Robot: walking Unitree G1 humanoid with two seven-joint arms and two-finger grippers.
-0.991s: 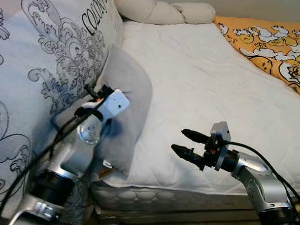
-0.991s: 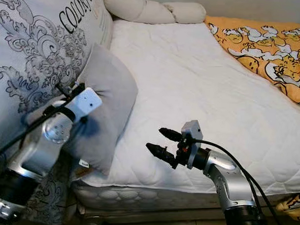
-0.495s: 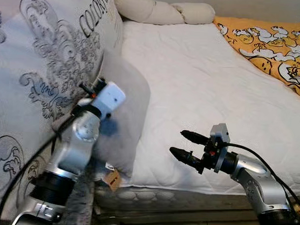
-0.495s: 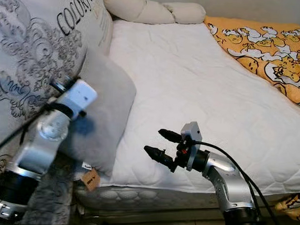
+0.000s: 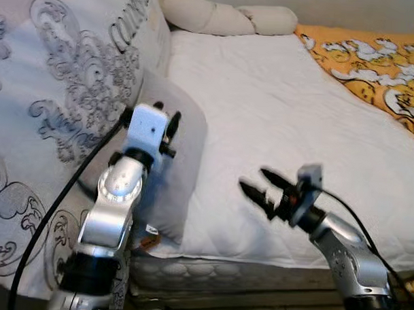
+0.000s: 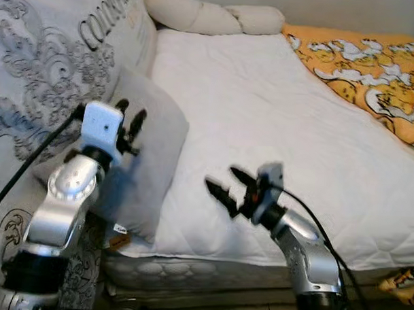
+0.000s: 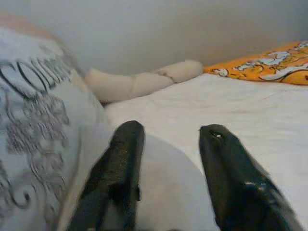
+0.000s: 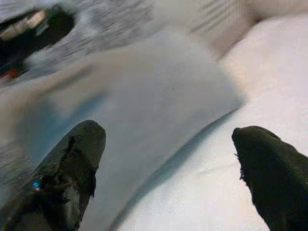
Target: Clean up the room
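Left gripper (image 7: pixel 168 178) is held with fingers apart just above the grey pillow (image 5: pixel 176 161), pointing level, not lined up for a grasp; right gripper (image 5: pixel 260 189) is spread wide, aimed at the pillow beside it across the bed (image 5: pixel 277 103).

Before us we see a bed (image 5: pixel 276 123) with a white quilted cover; a small grey pillow (image 5: pixel 176 161) leans at its left edge against a big patterned cushion (image 5: pixel 59 109); a cream bolster (image 5: pixel 218 16) lies at the far end; an orange printed blanket (image 5: pixel 373 65) covers the right side.
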